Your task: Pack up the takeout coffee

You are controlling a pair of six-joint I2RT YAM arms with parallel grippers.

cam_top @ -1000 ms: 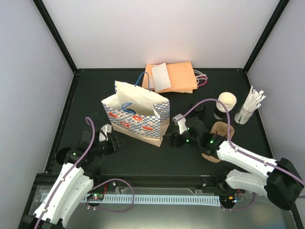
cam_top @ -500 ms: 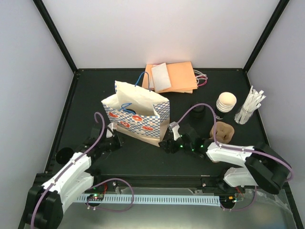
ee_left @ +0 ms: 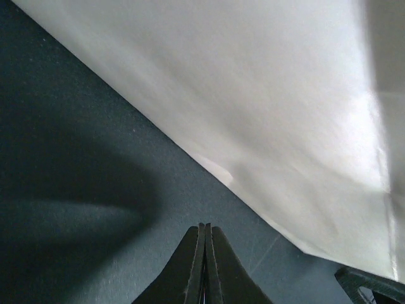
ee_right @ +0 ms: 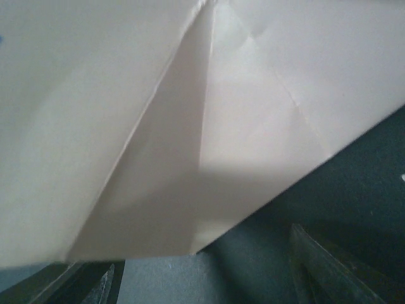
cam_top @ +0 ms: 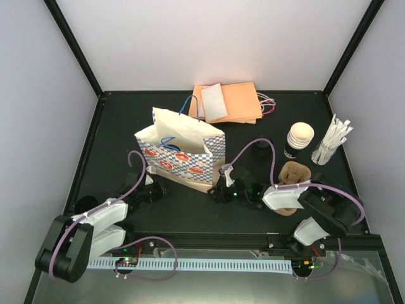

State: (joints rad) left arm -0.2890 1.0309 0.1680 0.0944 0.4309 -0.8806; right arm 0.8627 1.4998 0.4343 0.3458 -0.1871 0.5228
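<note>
Your takeout coffee [cam_top: 261,151] stands right of the worktop's [cam_top: 120,126] middle, just left of the stack of cups [cam_top: 299,137] and well apart from both pincers. Judge it light, thin-walled and easily crushed, with a lid that could pop off, so take it gently around the body below the black lid and keep it upright. The open paper bag [cam_top: 180,149] stands left of centre, with your left pincer [ee_left: 204,229] closed on nothing at its near left corner and your right pincer [ee_right: 202,269] spread apart, empty, at its near right corner.
</note>
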